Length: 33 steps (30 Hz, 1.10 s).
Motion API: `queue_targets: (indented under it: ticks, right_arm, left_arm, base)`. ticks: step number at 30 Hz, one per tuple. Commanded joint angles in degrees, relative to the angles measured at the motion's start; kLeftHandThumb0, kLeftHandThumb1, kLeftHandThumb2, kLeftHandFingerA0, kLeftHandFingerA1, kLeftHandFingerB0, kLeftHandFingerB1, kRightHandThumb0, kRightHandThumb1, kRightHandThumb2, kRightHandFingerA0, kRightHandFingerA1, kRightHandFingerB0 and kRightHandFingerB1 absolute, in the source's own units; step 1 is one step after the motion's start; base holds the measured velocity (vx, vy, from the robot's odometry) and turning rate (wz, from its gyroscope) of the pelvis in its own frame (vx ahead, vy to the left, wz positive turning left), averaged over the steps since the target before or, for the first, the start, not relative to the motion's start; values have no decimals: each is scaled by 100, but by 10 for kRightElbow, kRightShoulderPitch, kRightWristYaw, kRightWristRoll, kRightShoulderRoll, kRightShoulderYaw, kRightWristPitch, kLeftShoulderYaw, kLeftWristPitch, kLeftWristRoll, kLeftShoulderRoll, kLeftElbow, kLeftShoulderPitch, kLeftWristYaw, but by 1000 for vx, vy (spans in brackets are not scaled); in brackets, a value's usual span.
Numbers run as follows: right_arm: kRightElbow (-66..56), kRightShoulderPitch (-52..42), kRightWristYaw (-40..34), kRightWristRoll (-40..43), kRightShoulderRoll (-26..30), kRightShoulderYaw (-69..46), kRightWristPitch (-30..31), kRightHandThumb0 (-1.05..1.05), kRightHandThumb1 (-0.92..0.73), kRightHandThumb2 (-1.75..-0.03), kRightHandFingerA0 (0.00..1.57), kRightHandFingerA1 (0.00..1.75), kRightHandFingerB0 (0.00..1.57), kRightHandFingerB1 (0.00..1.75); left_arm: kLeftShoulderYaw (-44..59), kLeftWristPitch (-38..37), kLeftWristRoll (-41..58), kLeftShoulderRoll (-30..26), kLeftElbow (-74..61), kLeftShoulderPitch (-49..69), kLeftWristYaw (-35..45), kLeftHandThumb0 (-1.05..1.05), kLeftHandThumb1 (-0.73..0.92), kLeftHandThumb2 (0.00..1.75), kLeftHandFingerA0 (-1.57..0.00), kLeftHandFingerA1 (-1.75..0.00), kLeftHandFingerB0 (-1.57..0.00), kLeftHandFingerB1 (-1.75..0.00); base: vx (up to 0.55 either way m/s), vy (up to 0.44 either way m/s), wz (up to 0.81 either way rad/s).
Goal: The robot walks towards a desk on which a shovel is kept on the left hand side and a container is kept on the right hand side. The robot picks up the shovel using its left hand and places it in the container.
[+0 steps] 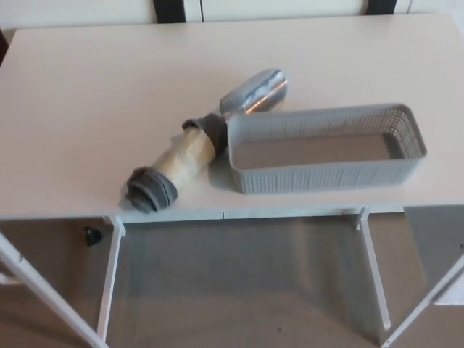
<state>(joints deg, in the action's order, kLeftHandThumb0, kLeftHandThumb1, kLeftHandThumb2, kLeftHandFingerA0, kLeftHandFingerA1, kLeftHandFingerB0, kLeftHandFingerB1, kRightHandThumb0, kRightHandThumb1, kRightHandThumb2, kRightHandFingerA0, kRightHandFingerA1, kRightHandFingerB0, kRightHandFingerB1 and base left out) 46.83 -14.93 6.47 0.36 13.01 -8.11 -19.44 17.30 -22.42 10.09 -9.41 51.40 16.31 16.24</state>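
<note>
- Where the white rectangular desk top (pixel 94 109) fills most of the head view, a hand shovel with a silver metal scoop, a tan handle and dark grey rubber collars (pixel 199 145) lies on its side near the front edge.
- The shovel runs on a diagonal: its grey end cap points toward the front left, close to the desk's front edge, and its shiny scoop points back and to the right.
- The tan handle is thick and round, banded by one dark grey collar at the cap end and another where it meets the scoop.
- A light grey rectangular plastic basket with perforated walls (pixel 326 174) stands just to the right of the shovel, its left end touching or almost touching the collar by the scoop; the scoop lies behind the basket's back left corner.
- The basket's floor is bare.
- Neither the left hand nor the right hand shows, so whether they are wide or closed cannot be told, nor how the shovel lies relative to them.
- Under the desk, white metal legs (pixel 109 283) stand on a grey-brown carpeted floor (pixel 239 290).
- A small black object (pixel 92 235) sits on the floor beneath the left part of the desk.
</note>
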Motion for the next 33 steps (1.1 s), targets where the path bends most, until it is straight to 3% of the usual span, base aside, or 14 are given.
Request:
queue_targets:
  ticks: [1,15,27,33]
  right_arm:
    - [-3,-4,-7,2,-5,-2,-17,-44,-55,-56,48,41,38,37]
    - [13,-41,-5,3,-9,-8,-38,-44,-55,-56,48,41,38,37]
    - [35,-53,-5,3,-12,-9,-54,-44,-55,-56,48,41,38,37]
    - [42,-56,-5,3,-13,-11,-59,-44,-55,-56,48,41,38,37]
  left_arm:
    - [6,18,9,-8,-8,3,-2,-41,52,77,-26,-52,-28,-42]
    - [-2,15,0,-12,-3,26,3,-41,52,77,-26,-52,-28,-42]
    - [-6,11,-3,-17,7,36,5,-41,52,77,-26,-52,-28,-42]
    - [-9,10,-5,-18,11,35,5,-41,52,77,-26,-52,-28,-42]
  base:
    - [266,137,-12]
    - [194,54,3]
    - [43,-81,1]
    - [-28,207,-3]
